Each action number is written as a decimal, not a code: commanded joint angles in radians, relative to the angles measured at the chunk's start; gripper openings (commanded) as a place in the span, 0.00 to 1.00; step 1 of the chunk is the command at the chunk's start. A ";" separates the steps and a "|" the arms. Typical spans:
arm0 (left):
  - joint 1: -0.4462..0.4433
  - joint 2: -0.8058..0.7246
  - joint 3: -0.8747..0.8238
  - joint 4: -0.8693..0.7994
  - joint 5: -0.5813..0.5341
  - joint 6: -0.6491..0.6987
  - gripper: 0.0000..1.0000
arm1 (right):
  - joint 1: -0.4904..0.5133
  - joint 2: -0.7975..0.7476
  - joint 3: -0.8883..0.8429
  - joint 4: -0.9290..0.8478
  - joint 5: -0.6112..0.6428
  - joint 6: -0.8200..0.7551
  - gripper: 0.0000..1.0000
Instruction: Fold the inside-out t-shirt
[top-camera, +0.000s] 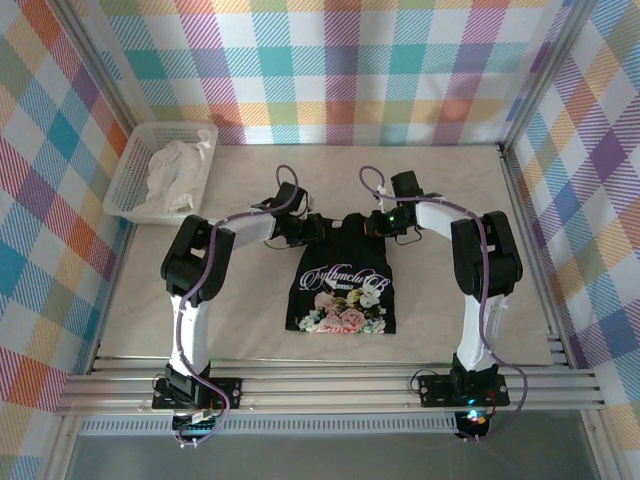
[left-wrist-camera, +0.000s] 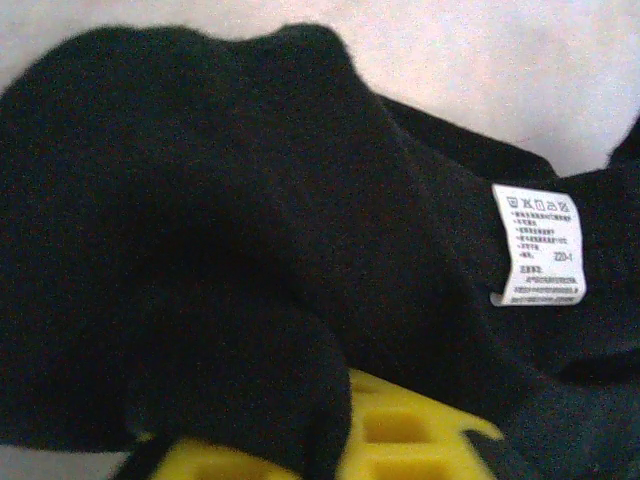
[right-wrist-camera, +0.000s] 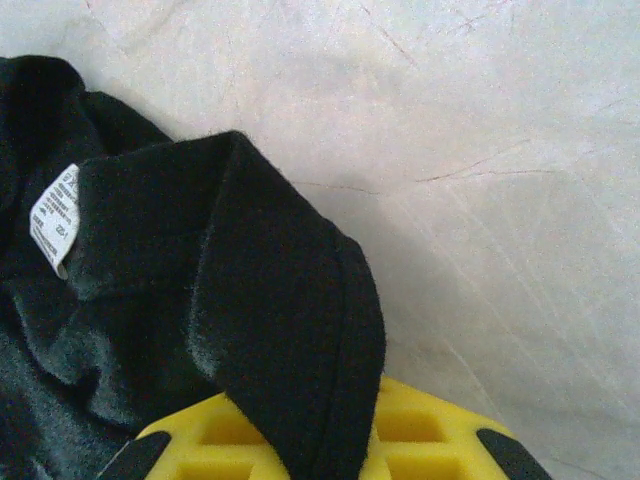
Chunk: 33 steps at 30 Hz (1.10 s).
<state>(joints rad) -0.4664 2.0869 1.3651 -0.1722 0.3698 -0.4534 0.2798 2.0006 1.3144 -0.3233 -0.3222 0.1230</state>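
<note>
You are looking at the black t-shirt (top-camera: 345, 285) lying flat in the middle of the table (top-camera: 250, 310), between your two arms. Its flower picture and white curly writing are facing up, on the end nearer the arm bases. Your left gripper (top-camera: 300, 230) is sitting on the far left corner of the shirt. It is pressed together and pinching the black cloth. In the left wrist view a thick fold of the shirt is hanging over the left finger (left-wrist-camera: 400, 440), which is yellow. A small white tag (left-wrist-camera: 538, 245) is showing on the cloth just to the right of that fold. Your right gripper (top-camera: 384, 222) is sitting on the far right corner of the shirt. It is pinching the shirt too, and a rolled edge of black cloth is running down across the yellow right finger (right-wrist-camera: 420, 440). A white basket (top-camera: 125, 190) is standing at the far left of the table, well apart from the shirt, with a crumpled white cloth (top-camera: 178, 172) inside it.
</note>
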 joint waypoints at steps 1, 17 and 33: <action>0.004 0.010 -0.023 0.088 0.061 -0.018 0.00 | -0.012 0.004 0.006 0.043 -0.005 0.016 0.15; 0.096 -0.294 -0.267 0.407 -0.081 -0.064 0.00 | -0.054 -0.081 0.010 0.371 -0.251 0.185 0.00; 0.166 -0.262 0.299 0.230 -0.224 0.215 0.00 | -0.055 -0.051 0.531 0.468 -0.212 0.140 0.00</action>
<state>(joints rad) -0.3157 1.7893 1.5639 0.0803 0.1833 -0.3237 0.2295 1.9320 1.7554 0.0757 -0.5209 0.2970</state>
